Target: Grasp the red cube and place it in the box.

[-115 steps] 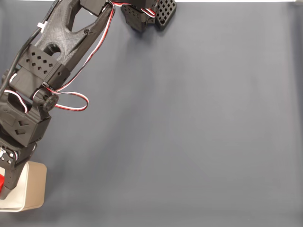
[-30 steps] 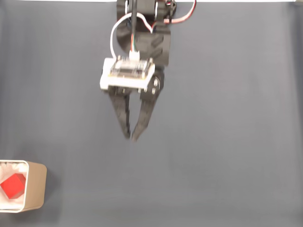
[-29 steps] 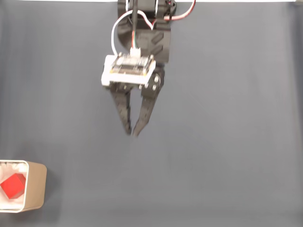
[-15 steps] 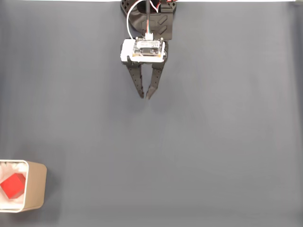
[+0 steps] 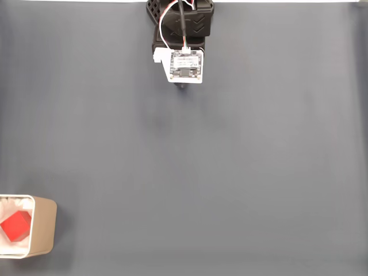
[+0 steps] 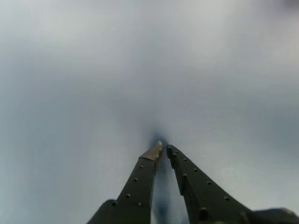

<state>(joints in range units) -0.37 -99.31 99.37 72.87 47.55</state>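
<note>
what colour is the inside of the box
White, seen best in the fixed view: the small tan rounded box has a white interior.

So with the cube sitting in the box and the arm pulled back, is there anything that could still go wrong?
Little, but two things are worth watching. In the fixed view the box sits at the left edge, partly cut off, so a later nudge there could go unseen. In the wrist view the gripper points tips-down close over the grey mat, nearly closed and empty; lowering further could press them into it. The red cube looks settled inside.
</note>
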